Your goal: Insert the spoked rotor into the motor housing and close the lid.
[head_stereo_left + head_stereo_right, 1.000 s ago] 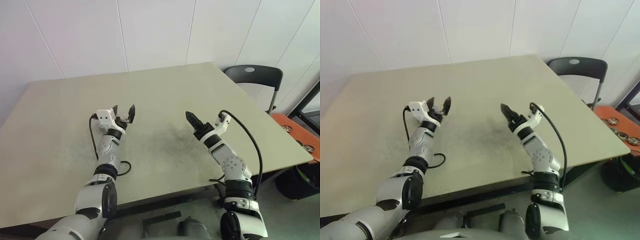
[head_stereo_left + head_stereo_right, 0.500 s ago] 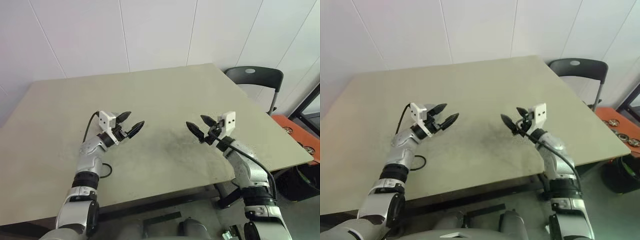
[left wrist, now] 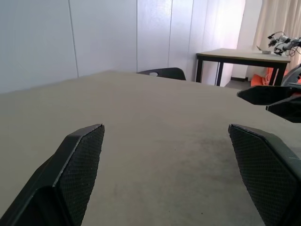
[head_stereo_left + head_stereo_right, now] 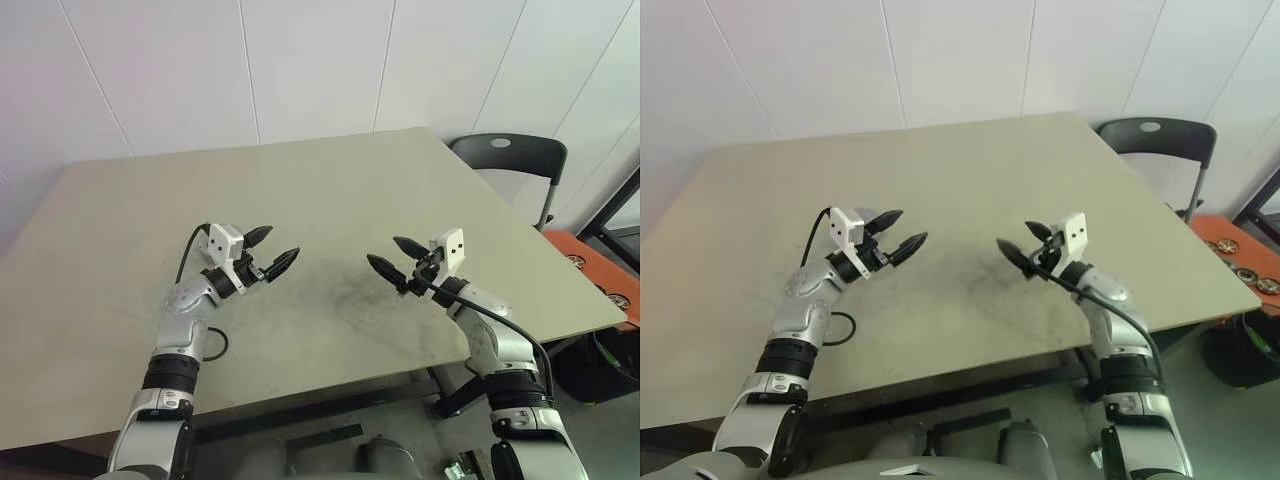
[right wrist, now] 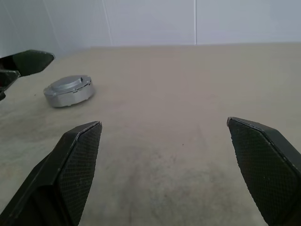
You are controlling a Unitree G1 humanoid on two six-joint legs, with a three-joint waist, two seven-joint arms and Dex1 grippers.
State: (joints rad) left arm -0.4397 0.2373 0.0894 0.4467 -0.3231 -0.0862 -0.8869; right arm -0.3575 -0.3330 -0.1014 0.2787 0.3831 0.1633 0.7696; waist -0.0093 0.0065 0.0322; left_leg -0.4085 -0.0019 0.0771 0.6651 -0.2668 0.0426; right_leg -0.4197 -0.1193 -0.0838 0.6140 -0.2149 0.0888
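My left gripper point(image 4: 280, 245) hovers open over the table's point(image 4: 330, 180) near middle and points toward the right one. My right gripper point(image 4: 385, 251) is open as well and points back at it, a hand's width away. Nothing sits between either pair of fingers. In the right wrist view a low round silver-grey case point(image 5: 69, 91) lies on the table beyond the left gripper's fingertip point(image 5: 28, 61). I cannot tell whether it is the motor housing with the lid on. The spoked rotor is out of view. The right gripper's fingertips point(image 3: 270, 96) show in the left wrist view.
A dark chair point(image 4: 505, 155) stands past the table's right far corner. To the right, lower than the table, an orange tray point(image 4: 1240, 250) holds small round parts. A black cable point(image 4: 215, 345) loops on the table by my left forearm.
Both arms have swung their elbows outward and turned the grippers from pointing ahead to facing one another. The left hand drew back a little. Both stayed open.
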